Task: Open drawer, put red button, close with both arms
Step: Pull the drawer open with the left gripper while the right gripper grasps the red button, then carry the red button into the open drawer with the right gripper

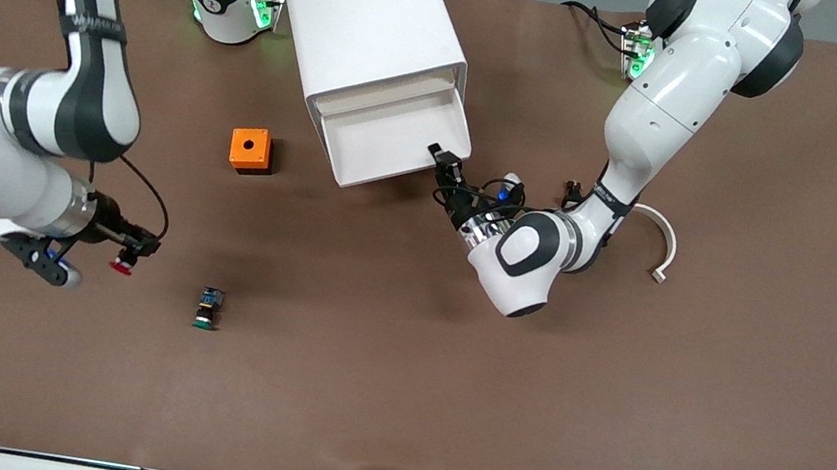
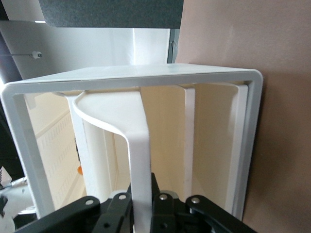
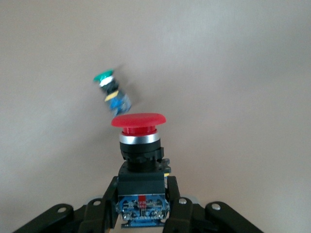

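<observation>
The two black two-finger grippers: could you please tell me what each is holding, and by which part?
The right gripper holds the red-capped push button by its bluish rear block. The left gripper clamps the front lip of the white cabinet's top drawer.

Drawer (image 1: 391,140) out of cabinet (image 1: 368,20)

Red button (image 3: 138,127) aloft; drawer (image 1: 400,137) open.

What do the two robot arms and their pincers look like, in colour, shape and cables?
Both arms are glossy white, with rounded segments and black bands at the joints. The left pincer and the right pincer are black, with two fingers each. Loose black cables run along both wrists. Green lights glow near both bases. A silver ring sits at the left wrist.
</observation>
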`<action>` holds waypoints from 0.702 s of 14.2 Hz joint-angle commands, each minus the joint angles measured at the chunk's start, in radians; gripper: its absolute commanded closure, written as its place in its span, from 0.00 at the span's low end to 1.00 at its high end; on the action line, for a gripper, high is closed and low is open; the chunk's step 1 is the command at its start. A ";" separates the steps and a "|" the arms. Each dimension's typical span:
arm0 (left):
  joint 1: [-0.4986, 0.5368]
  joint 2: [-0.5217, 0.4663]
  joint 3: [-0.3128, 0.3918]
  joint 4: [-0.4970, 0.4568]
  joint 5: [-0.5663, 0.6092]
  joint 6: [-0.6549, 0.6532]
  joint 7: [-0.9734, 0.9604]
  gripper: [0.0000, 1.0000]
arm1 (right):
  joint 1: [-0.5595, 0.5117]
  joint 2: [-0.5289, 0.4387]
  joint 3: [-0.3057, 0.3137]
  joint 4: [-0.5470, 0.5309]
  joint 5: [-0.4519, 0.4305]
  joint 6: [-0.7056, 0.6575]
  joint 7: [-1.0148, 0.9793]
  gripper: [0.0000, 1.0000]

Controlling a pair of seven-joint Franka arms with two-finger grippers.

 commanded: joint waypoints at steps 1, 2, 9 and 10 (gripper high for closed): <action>0.021 0.011 0.004 0.016 -0.031 0.046 0.009 0.91 | 0.113 -0.146 -0.005 -0.133 -0.006 -0.011 0.228 1.00; 0.027 0.011 0.004 0.016 -0.031 0.050 0.009 0.90 | 0.157 -0.192 -0.005 -0.179 -0.006 -0.003 0.305 1.00; 0.038 0.009 0.004 0.030 -0.089 0.052 0.062 0.14 | 0.512 -0.223 -0.001 -0.214 -0.074 0.047 0.886 1.00; 0.038 0.009 0.004 0.048 -0.089 0.052 0.099 0.01 | 0.555 -0.217 -0.001 -0.214 -0.078 0.067 0.946 1.00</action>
